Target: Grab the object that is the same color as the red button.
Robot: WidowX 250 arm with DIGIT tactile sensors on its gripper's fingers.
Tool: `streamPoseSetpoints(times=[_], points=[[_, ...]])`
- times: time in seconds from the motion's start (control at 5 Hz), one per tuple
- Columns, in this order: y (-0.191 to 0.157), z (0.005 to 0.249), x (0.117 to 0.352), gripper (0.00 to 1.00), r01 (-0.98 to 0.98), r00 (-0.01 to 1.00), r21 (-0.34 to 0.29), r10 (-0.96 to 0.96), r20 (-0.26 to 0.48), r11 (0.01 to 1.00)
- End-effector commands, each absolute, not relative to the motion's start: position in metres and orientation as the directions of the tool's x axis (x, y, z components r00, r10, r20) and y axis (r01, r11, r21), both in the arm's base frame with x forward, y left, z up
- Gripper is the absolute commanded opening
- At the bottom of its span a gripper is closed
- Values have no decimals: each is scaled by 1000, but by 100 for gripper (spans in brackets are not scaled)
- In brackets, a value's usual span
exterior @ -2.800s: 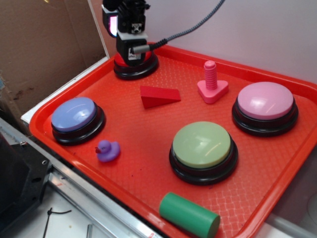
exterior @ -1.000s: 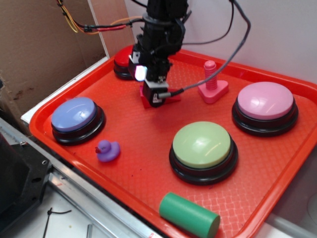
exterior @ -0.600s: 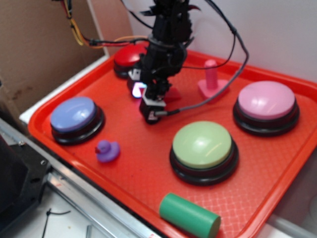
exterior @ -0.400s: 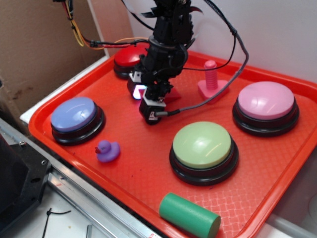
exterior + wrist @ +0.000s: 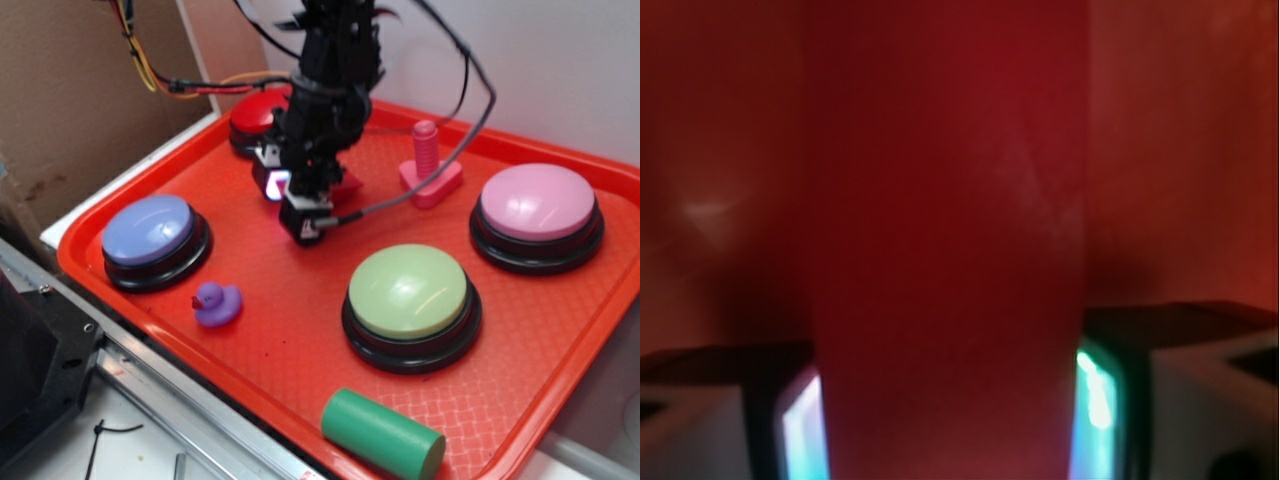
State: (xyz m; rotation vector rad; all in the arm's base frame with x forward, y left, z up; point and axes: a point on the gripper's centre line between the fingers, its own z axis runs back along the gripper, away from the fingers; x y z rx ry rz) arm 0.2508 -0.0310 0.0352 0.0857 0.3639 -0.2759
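The red wedge block (image 5: pixel 945 240) is being gripped between the end effector (image 5: pixel 305 222) fingers, just in front of the red button (image 5: pixel 258 108). Being judged light, stiff and matte, it is best pinched across its flat sides.

An orange-red plastic tray (image 5: pixel 560 390) with a textured floor and raised rim rests on a pale surface. On its left side sits a blue-lilac domed button (image 5: pixel 150 232) on a black round base. Just in front of that button, near the tray's front rim, stands a small purple toy duck (image 5: pixel 215 303). A green domed button (image 5: pixel 408 296) on a black base occupies the middle-right area. A pink domed button (image 5: pixel 538 208) on a black base sits toward the right rim. Behind the green button stands a pink triangular base with an upright threaded post (image 5: pixel 430 172). A green cylinder (image 5: pixel 382 434) lies on its side by the front rim. Brown cardboard (image 5: pixel 70 110) stands to the left.
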Motion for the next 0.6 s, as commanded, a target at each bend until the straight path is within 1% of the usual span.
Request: streamPoseSetpoints(times=[0.0,0.2,0.4], points=[[-52,147,203,0,-114,982,118,130,-134,986],[-57,195,187,0,-70,994,78,76,-76,994],[-58,245,180,0,-45,996,92,51,-68,995]])
